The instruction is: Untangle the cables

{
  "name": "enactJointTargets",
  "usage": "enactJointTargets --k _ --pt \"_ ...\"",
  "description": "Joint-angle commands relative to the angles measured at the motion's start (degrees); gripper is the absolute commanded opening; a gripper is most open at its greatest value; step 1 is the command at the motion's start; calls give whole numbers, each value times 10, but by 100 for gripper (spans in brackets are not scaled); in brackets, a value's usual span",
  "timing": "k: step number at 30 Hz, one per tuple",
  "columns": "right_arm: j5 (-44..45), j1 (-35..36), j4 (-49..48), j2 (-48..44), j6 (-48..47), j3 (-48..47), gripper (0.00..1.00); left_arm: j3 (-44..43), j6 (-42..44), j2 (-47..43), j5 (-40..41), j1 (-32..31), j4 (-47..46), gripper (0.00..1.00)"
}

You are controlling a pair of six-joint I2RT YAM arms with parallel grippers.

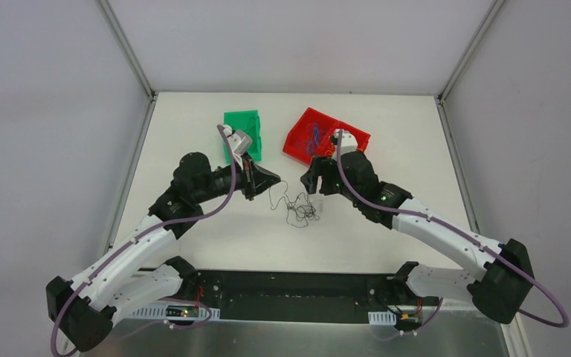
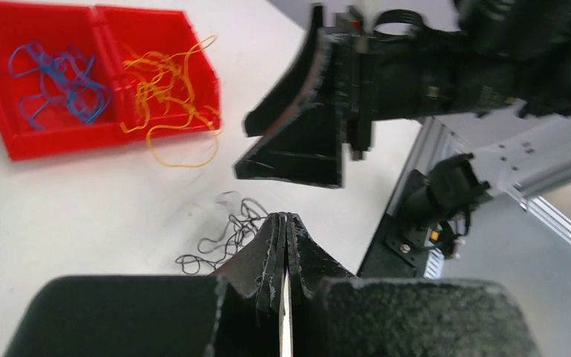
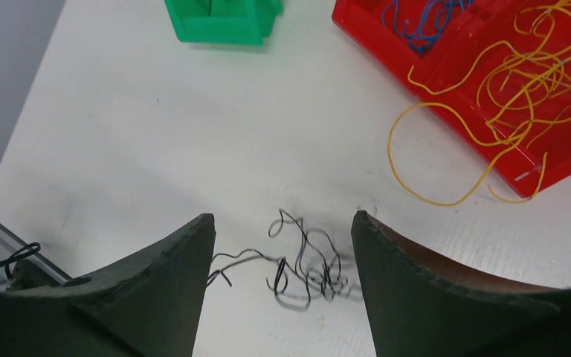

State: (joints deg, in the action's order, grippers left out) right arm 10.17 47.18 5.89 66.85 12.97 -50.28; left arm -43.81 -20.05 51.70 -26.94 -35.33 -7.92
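Pincers: your left gripper (image 1: 275, 179) is pressed shut at 10 o'clock of the black cables (image 1: 301, 209); it pinches a strand. Your right gripper (image 3: 282, 220) hovers spread wide above them. Blue cables (image 2: 59, 78) and yellow cables (image 2: 167, 89) lie in the red bin (image 1: 291, 147) at 1 o'clock, with yellow strands spilling over its rim.

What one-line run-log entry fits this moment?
left gripper: shut, pinching a black strand | right gripper: open over black cables | yellow cables: red bin, some spilling out
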Motion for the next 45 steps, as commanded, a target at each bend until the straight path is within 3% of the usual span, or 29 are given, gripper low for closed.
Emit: enactJointTargets --k 1,7,14,18,22,36,45 --pt "-13 2 -56 -15 -15 16 72 -18 23 -54 -43 -16 -22 0" --pt "-91 3 -129 -5 -7 65 72 -16 32 -52 -15 -18 -17 0" --pt "-115 4 -153 -49 -14 110 72 -20 40 -41 -5 -18 -16 0" --pt "-106 5 -156 -24 -6 124 71 -21 44 -47 3 -18 -17 0" --pt "-108 5 -153 -1 -3 127 67 -12 51 -64 30 -18 -10 0" --pt "-132 21 -161 -65 7 199 51 -7 60 -78 61 -18 2 0" --pt "-113 55 -160 11 -8 168 44 -8 61 -76 62 -18 3 0"
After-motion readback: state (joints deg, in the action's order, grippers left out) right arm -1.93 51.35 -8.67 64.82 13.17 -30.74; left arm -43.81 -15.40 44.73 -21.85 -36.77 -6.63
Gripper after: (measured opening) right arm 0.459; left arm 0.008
